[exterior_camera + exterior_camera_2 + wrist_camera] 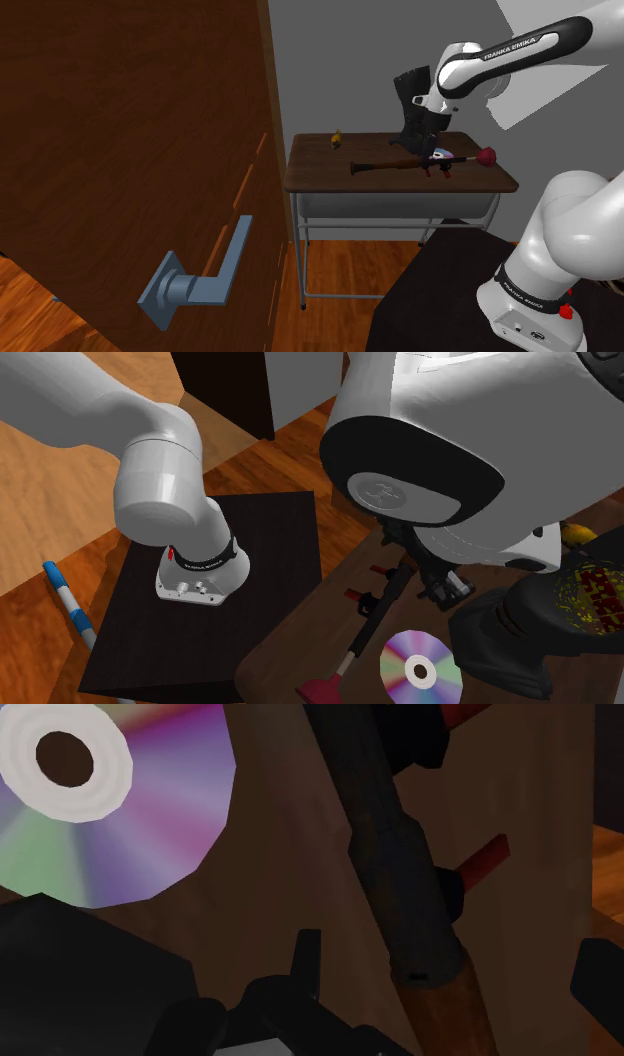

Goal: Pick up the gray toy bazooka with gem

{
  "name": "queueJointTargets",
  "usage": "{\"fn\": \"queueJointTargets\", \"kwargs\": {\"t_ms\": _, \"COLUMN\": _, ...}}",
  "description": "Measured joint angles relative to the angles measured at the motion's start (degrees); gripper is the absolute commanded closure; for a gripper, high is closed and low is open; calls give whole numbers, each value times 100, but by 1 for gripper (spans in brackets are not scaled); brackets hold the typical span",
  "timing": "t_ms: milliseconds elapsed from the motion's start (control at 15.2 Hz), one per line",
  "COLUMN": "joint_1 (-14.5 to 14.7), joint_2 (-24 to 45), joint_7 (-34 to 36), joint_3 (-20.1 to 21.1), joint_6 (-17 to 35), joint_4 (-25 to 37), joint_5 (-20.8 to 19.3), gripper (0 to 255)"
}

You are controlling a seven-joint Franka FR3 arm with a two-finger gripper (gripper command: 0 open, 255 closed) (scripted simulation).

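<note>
The toy bazooka [400, 163] lies flat on the brown table [320, 180]. It is a dark tube with red grips and a red bulb at the end toward the shoulder view's right. In the wrist view its dark tube [400, 874] runs into a brown section between my fingers. My gripper [452, 966] is open, and its two fingertips stand well apart on either side of the tube without touching it. In the shoulder view the gripper [425, 150] hangs just over the middle of the toy. In the second exterior view the bazooka [385, 597] lies under the arm's big white link.
A shiny disc [110, 794] lies on the table beside the toy, and a black boot [520, 632] stands close behind it. A small yellow thing [337, 138] sits at the table's far corner. A tall wooden door with a blue handle [190, 285] fills the shoulder view's left.
</note>
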Motion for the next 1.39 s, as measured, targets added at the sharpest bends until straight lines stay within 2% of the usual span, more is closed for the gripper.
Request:
{"fn": "queueJointTargets", "kwargs": {"t_ms": 264, "joint_1": 38, "joint_2": 160, "joint_7": -108, "joint_3": -106, "joint_6": 352, "joint_4": -180, "joint_5": 37, "gripper": 0}}
{"fn": "queueJointTargets", "kwargs": {"t_ms": 330, "joint_1": 49, "joint_2": 181, "joint_7": -134, "joint_3": -118, "joint_6": 390, "joint_4": -168, "joint_5": 45, "gripper": 255}}
{"fn": "queueJointTargets", "kwargs": {"t_ms": 990, "joint_1": 52, "joint_2": 213, "joint_7": -169, "joint_3": -149, "joint_6": 407, "joint_4": -121, "joint_5": 57, "gripper": 255}}
{"fn": "queueJointTargets", "kwargs": {"t_ms": 1386, "joint_1": -2, "joint_2": -7, "joint_7": -7, "joint_3": 1, "joint_6": -13, "joint_4": 14, "joint_5": 0, "gripper": 255}}
